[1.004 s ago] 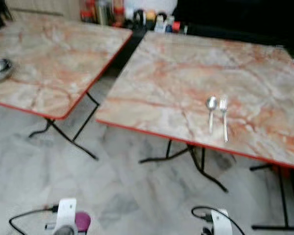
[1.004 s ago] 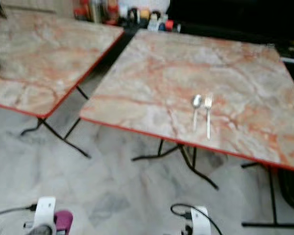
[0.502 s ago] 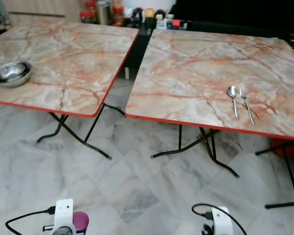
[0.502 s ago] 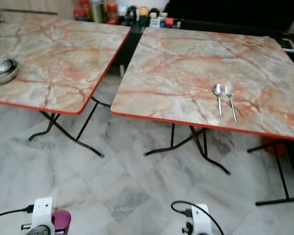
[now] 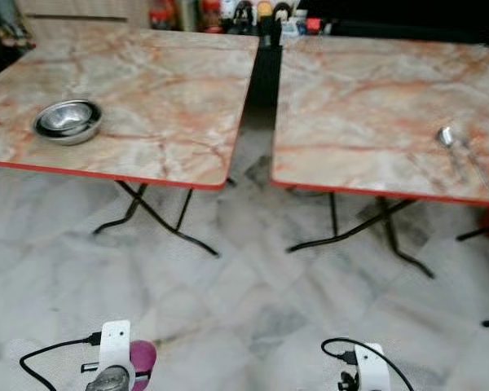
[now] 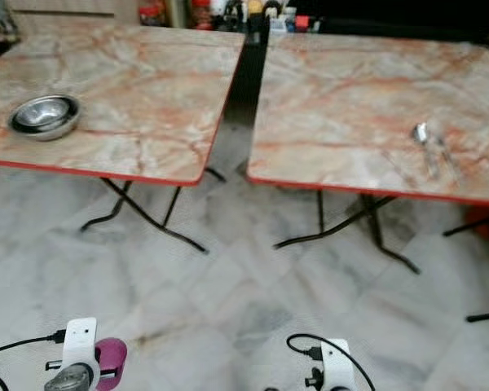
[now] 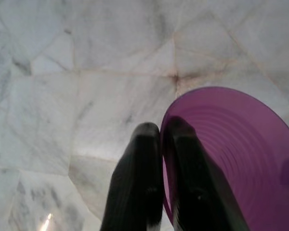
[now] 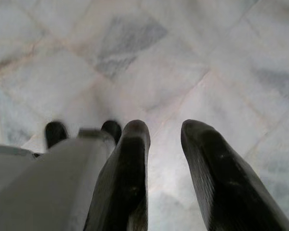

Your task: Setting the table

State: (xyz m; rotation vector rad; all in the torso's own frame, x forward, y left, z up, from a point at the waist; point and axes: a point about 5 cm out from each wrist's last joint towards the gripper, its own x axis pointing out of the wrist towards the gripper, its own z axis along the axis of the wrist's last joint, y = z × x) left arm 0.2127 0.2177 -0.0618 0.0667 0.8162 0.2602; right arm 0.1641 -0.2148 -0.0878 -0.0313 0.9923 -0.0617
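Left eye view looks down on two marble-patterned folding tables with red edges, side by side with a dark gap between them, standing on a pale marble-tile floor. On the left table a steel bowl sits near its left side, close to the near edge. On the right table a spoon lies toward the right, near the front edge; something slim lies just beside it, too blurred to name. Bottles and jars line the far side behind both tables.

Both arms hang low at the near edge of the scene. The left gripper pinches the rim of a purple cup between its two black fingers, the cup held above the floor tiles, well apart from either table. The right gripper holds nothing; its fingers are spread with floor showing between them, and a grey part of the robot sits beside them.
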